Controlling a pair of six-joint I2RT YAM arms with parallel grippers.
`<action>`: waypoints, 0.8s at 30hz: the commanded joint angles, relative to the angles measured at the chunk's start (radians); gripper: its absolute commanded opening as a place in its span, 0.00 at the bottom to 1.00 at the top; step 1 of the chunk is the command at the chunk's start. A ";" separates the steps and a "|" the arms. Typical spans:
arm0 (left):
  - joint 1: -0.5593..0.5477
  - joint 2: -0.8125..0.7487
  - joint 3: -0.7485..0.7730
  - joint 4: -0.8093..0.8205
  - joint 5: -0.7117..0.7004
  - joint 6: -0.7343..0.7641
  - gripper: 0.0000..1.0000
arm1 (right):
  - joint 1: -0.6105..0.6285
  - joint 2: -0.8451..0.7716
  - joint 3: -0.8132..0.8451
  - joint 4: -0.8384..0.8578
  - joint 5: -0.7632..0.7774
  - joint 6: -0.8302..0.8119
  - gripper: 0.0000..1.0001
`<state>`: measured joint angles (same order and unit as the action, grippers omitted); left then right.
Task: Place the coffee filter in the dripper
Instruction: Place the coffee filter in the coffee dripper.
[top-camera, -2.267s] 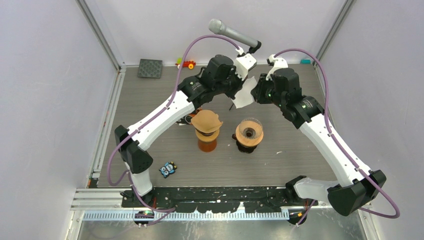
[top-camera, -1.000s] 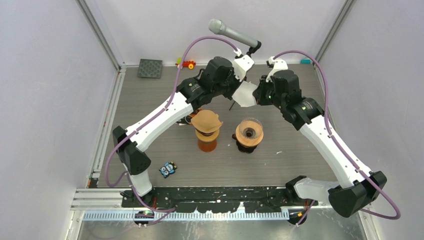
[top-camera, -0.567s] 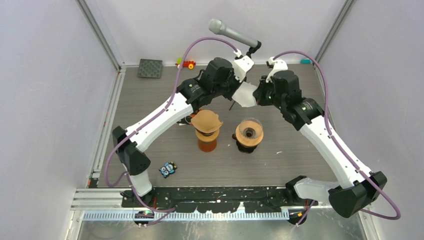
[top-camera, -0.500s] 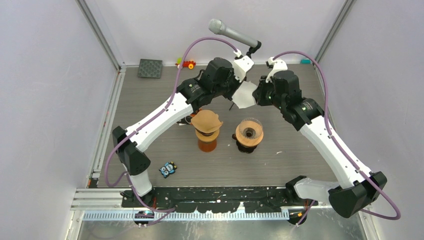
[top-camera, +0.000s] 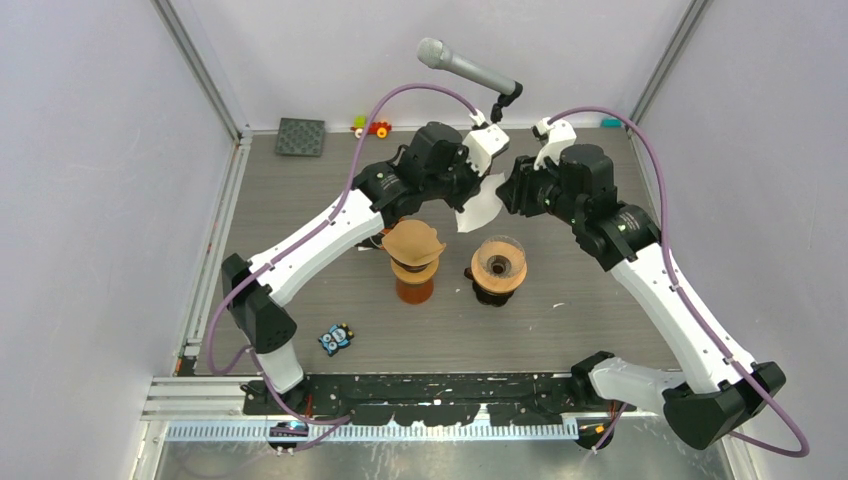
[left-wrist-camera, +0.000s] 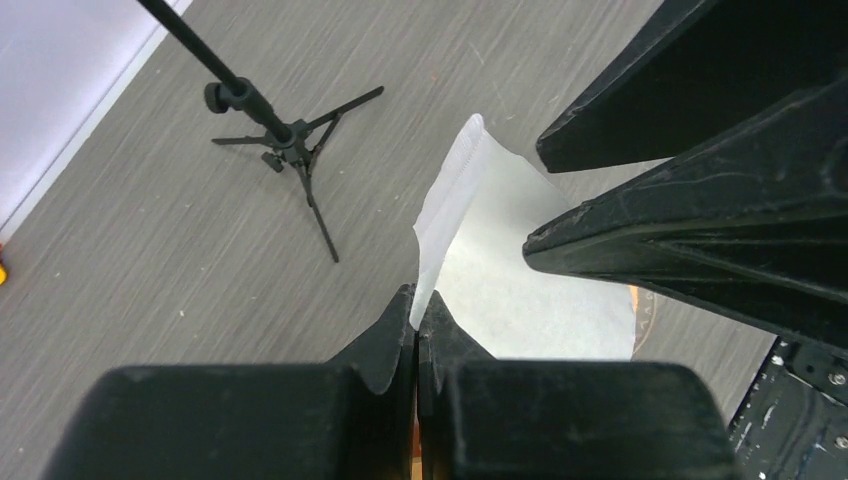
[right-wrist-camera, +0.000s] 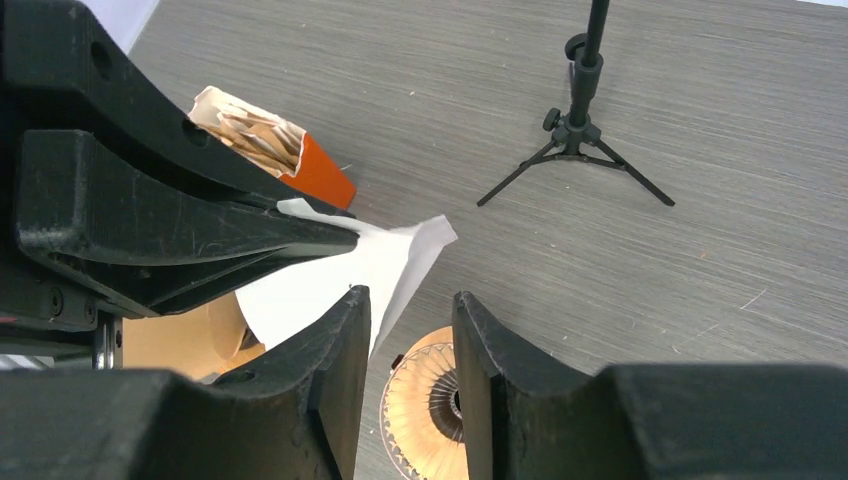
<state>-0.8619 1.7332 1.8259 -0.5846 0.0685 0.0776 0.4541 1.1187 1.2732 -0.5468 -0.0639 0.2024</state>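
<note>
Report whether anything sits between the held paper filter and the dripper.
Nothing visible does. The coffee filter, pinched in the left gripper, hangs just beyond the dripper, whose mouth is open. The brown filter stack stands aside; the open right gripper sits beside the paper.

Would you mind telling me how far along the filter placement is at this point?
Done: a white filter is off the table, pinched in the shut left gripper. In hand: it hangs beyond the dripper; the right gripper beside it stands open, holding nothing. Left: the dripper is empty, so the filter must be carried over and seated.
</note>
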 joint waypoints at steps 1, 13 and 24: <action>-0.002 -0.058 0.001 0.034 0.080 -0.010 0.00 | -0.004 -0.031 0.013 0.024 -0.051 -0.049 0.41; -0.002 -0.051 0.007 0.036 0.118 -0.015 0.00 | -0.003 -0.038 -0.004 0.022 -0.015 -0.034 0.38; -0.002 -0.022 0.044 0.030 0.115 -0.032 0.00 | -0.004 -0.023 -0.021 0.029 0.012 0.034 0.10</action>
<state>-0.8619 1.7290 1.8252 -0.5816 0.1688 0.0597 0.4541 1.1038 1.2579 -0.5503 -0.0723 0.2020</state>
